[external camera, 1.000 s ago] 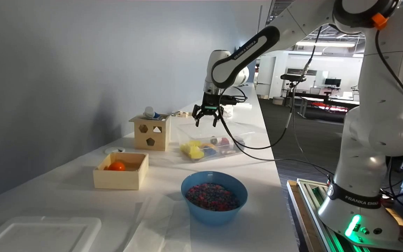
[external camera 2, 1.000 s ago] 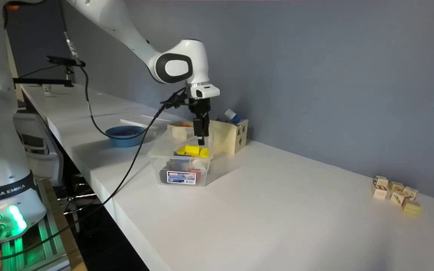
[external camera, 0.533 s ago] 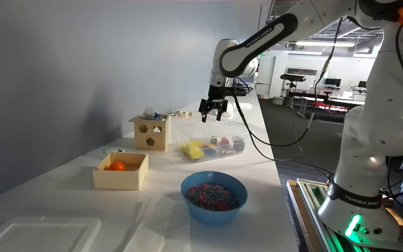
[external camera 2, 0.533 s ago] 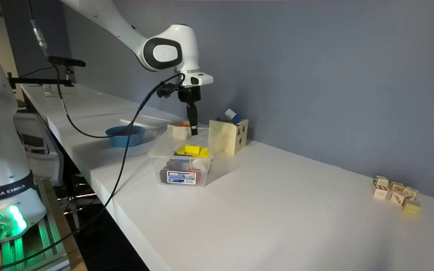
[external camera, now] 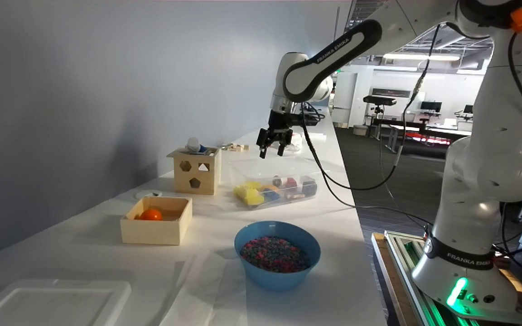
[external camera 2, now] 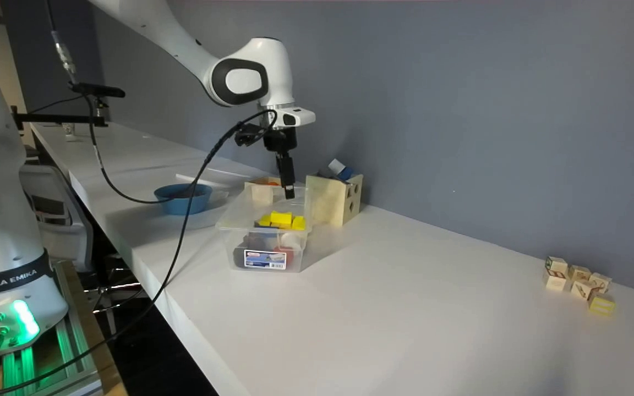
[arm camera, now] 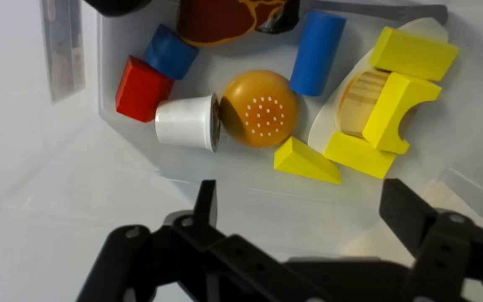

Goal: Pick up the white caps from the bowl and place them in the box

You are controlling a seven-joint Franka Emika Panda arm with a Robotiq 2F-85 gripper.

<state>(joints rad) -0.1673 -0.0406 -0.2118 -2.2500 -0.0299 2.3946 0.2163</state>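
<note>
Jaws apart, my gripper (arm camera: pixel 299 188) hangs over a clear bin (arm camera: pixel 233 170) holding yellow blocks (arm camera: pixel 388 113). The shape-sorter box (external camera: pixel 206 182) stands nearby.

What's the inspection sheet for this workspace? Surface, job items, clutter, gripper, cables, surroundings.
Surface: white tabletop; spills, nothing seen.
Job items: holed light-wood cube box upright, white-and-blue item at its top; shallow translucent whitish dish, white caps in it cannot be confirmed.
Clutter: clear plastic bin with yellow blocks, round blue bowl with dark reddish contents, low tan wooden box with round orange item.
Gripper: open, aloft, nothing held.
Cables: black cables sag from beside the gripper past the tabletop's edge; snags, nothing seen.
Surroundings: bluish-grey wall; dark monitors.
</note>
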